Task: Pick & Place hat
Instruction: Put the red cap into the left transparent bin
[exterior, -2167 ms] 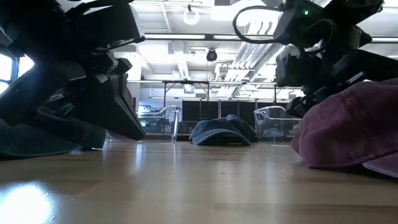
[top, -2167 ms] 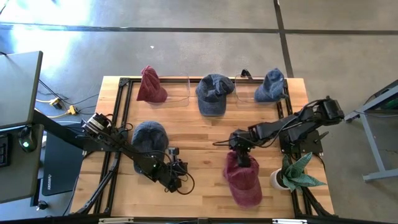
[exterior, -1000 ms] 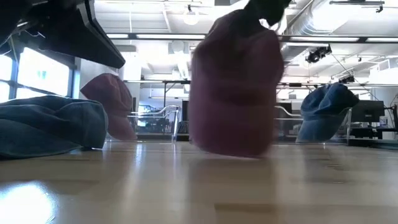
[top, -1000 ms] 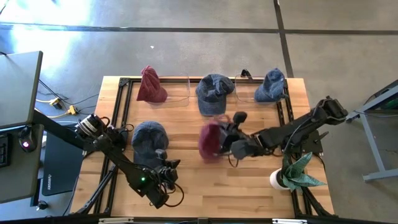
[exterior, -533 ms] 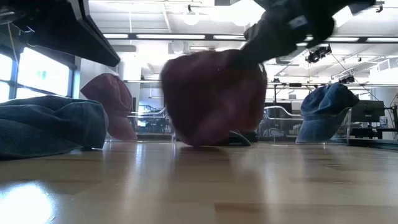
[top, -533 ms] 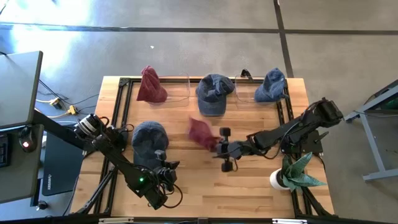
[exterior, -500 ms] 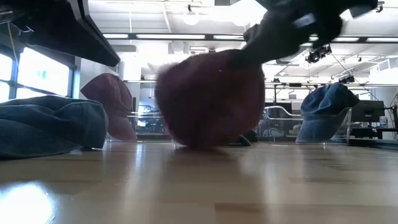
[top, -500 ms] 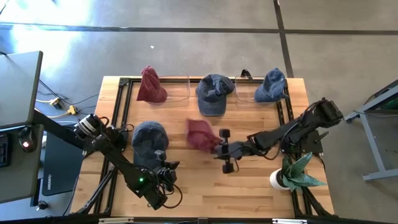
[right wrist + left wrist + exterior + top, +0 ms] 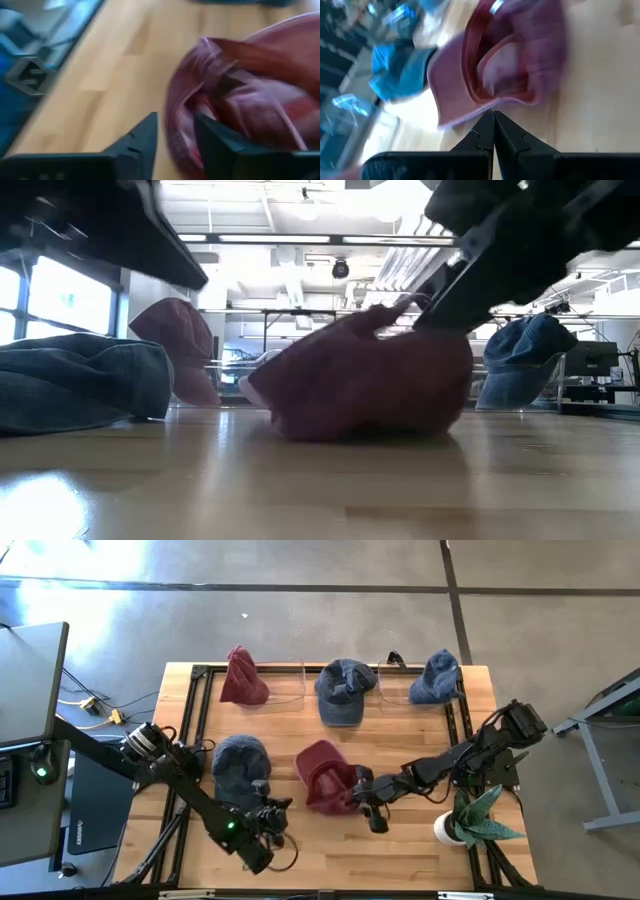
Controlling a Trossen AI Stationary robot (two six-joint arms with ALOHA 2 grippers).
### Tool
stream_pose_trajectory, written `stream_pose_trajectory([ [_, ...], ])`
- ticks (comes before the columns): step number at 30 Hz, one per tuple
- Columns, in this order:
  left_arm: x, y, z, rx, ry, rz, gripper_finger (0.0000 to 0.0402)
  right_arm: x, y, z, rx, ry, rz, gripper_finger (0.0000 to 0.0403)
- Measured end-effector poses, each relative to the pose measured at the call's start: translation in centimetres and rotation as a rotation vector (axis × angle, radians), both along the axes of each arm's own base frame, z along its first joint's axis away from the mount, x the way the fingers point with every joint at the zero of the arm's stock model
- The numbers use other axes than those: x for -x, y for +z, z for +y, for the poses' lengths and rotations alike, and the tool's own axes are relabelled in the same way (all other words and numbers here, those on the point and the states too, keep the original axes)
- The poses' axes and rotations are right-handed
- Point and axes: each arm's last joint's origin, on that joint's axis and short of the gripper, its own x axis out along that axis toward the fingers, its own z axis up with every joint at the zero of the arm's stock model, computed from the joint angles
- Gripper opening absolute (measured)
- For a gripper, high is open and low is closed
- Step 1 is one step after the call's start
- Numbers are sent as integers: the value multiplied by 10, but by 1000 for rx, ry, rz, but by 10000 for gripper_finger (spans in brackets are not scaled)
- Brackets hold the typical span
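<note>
A maroon hat (image 9: 320,775) lies mid-table with its open side toward my right gripper (image 9: 353,790); it also shows in the low view (image 9: 365,385) and in the left wrist view (image 9: 515,55). My right gripper reaches in from the table's right side and is letting go of this hat. My left gripper (image 9: 278,812), with its fingers shut (image 9: 493,125), hovers by the near edge and points at the hat. A blue denim hat (image 9: 240,760) rests on the table to the left. My right gripper has the maroon hat's rim (image 9: 176,125) loose between its two fingers, which lie across the edge. It comes slanting down from the table's right side. The hat's crown rests on the table (image 9: 360,425), and that edge is raised slightly.
Three hats sit along the far edge: a maroon one (image 9: 242,677) and a blue one (image 9: 344,690) on clear stands, and another blue one (image 9: 435,677) on the table between them. A potted plant (image 9: 476,820) stands at the near right corner. Bare wood lies along the near edge (image 9: 400,860).
My right gripper has moved the maroon hat toward the table's left and away from the near edge. The hat was lifted clear a second ago and now rests on the table in the middle.
</note>
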Motion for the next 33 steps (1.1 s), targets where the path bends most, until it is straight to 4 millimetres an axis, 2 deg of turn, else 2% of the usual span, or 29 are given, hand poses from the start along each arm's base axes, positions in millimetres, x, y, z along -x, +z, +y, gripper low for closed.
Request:
stream_pose_trajectory([
  [4,-19,-2,26,95,63,83,0,3,7,17,-109,98,22,189],
  [7,-39,0,47,140,43,126,0,6,17,34,-177,207,17,202],
  [11,-72,-1,75,219,-130,85,0,13,22,54,-158,232,-5,199],
  [15,-100,1,112,452,-360,6,0,23,20,68,-65,190,-29,194],
  [19,-120,-20,145,632,-469,16,0,27,20,73,-34,193,-51,193],
  [22,-132,-44,149,659,-496,8,0,26,21,73,-31,176,-54,193],
  [25,-137,-70,150,693,-449,97,1,27,21,73,-41,172,-50,193],
  [29,-144,-65,150,762,-461,203,0,28,23,73,-80,166,-38,193],
  [33,-152,-50,144,761,-461,221,0,33,41,75,-130,168,-75,193],
])
